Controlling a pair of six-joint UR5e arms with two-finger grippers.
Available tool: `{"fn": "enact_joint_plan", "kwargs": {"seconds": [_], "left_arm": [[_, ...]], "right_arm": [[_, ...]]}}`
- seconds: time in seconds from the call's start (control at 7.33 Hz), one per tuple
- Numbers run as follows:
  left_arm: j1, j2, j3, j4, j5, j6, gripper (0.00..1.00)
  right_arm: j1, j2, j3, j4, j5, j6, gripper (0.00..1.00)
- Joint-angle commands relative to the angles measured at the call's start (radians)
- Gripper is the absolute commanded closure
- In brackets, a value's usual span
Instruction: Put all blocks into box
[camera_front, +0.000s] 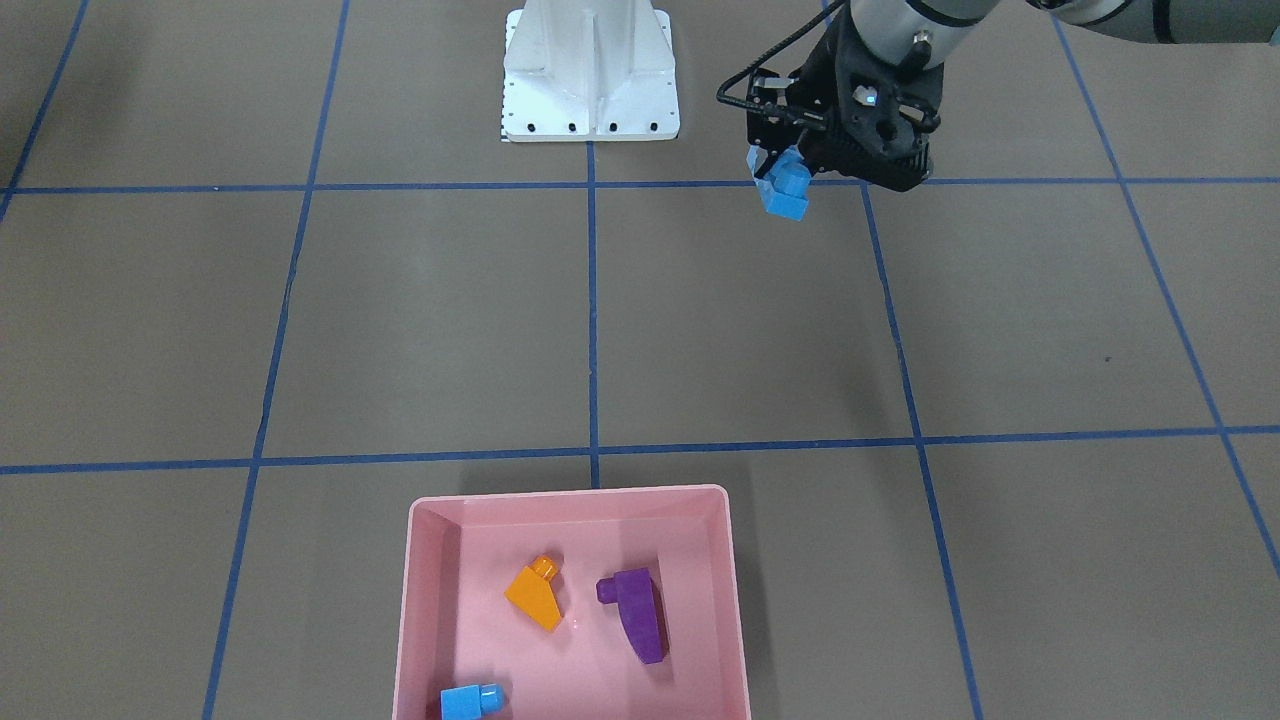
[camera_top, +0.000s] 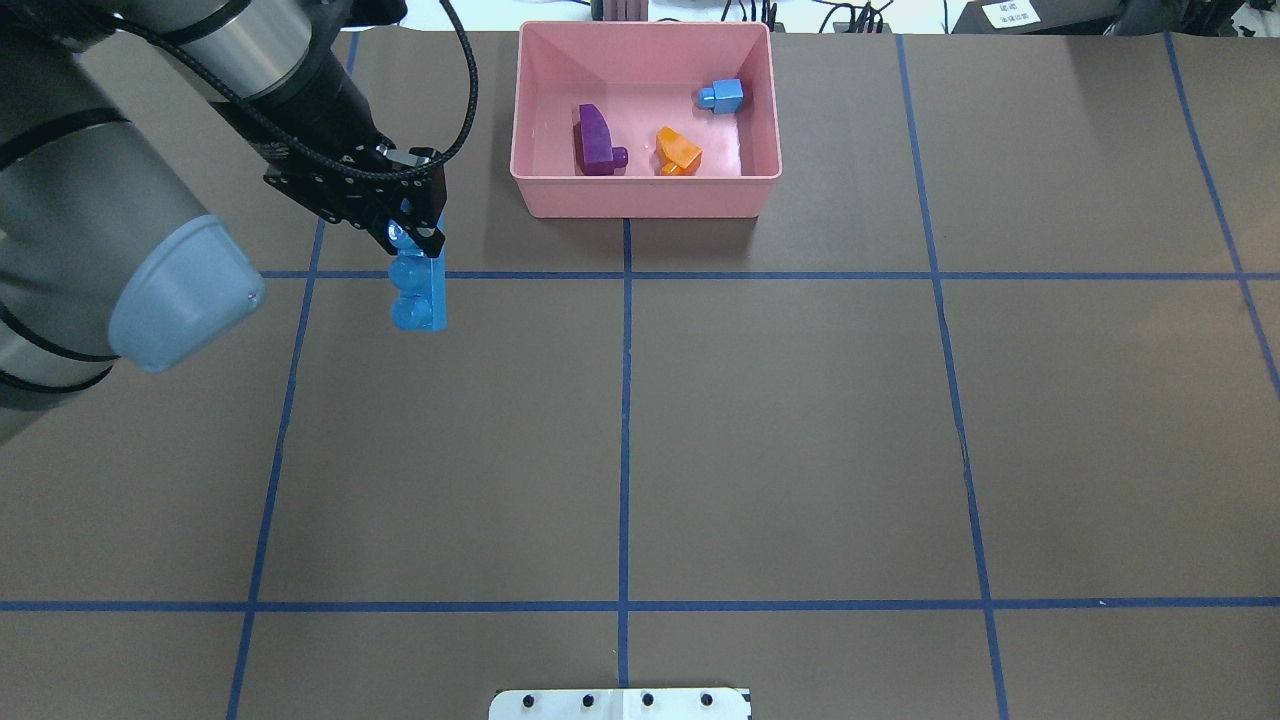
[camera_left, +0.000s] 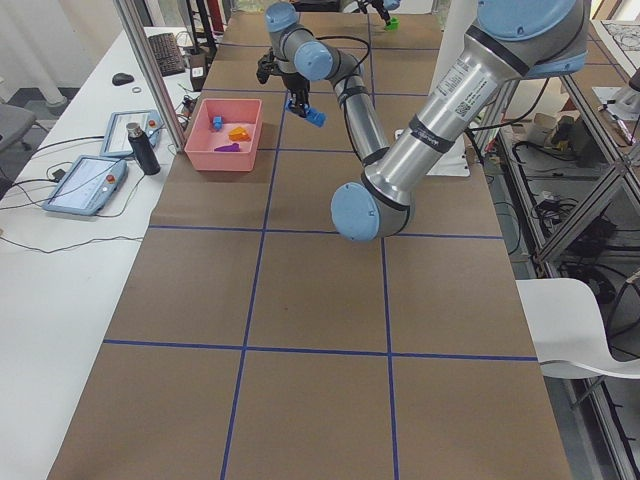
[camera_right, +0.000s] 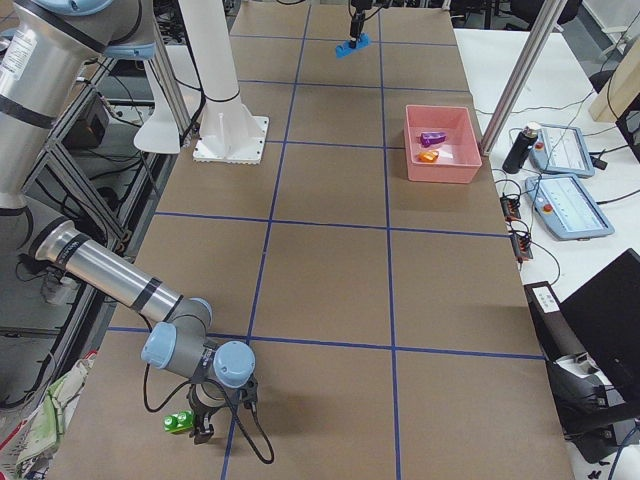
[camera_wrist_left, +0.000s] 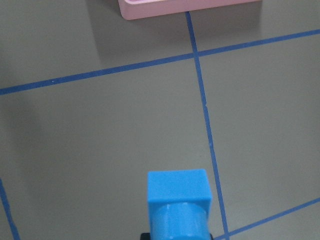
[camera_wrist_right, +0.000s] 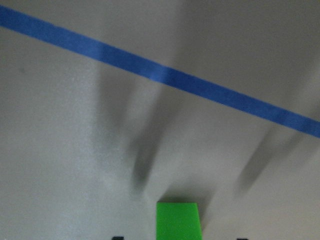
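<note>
My left gripper (camera_top: 408, 236) is shut on the long blue block (camera_top: 417, 295) and holds it above the table, left of the box and nearer the robot. The same block (camera_wrist_left: 177, 200) fills the bottom of the left wrist view. The pink box (camera_top: 645, 195) at the far middle holds the purple block (camera_top: 595, 140), the orange block (camera_top: 678, 150) and the small blue block (camera_top: 722, 95). Far to the robot's right, my right gripper (camera_right: 205, 428) hangs low by the green block (camera_right: 178, 422). In the right wrist view its fingertips stand apart, open, with the green block (camera_wrist_right: 177, 220) between them.
The white metal base (camera_front: 590, 75) stands at the robot's edge of the table. Blue tape lines (camera_top: 625, 440) cross the brown tabletop. Beside the table near the box lie tablets (camera_right: 570, 200) and a dark bottle (camera_right: 518, 150).
</note>
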Motion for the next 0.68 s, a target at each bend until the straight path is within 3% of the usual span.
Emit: {"fn": "enact_joint_plan", "kwargs": {"seconds": [0.0,0.14,0.41,0.55], "left_arm": [[0.0,-0.021,0.043,-0.064,-0.001,-0.048,1.0],[0.0,-0.037,0.056,-0.069,0.0,-0.079,1.0],[0.0,-0.087,0.105,-0.098,0.0,-0.141,1.0],[0.0,-0.095,0.136,-0.152,-0.001,-0.187,1.0]], "right_arm": [[0.0,0.0,0.0,-0.007,0.001,-0.002,0.85],[0.001,-0.001,0.008,-0.008,0.001,-0.003,1.0],[0.004,-0.035,0.079,-0.027,0.0,-0.014,1.0],[0.021,-0.036,0.169,-0.119,-0.009,-0.023,1.0]]}}
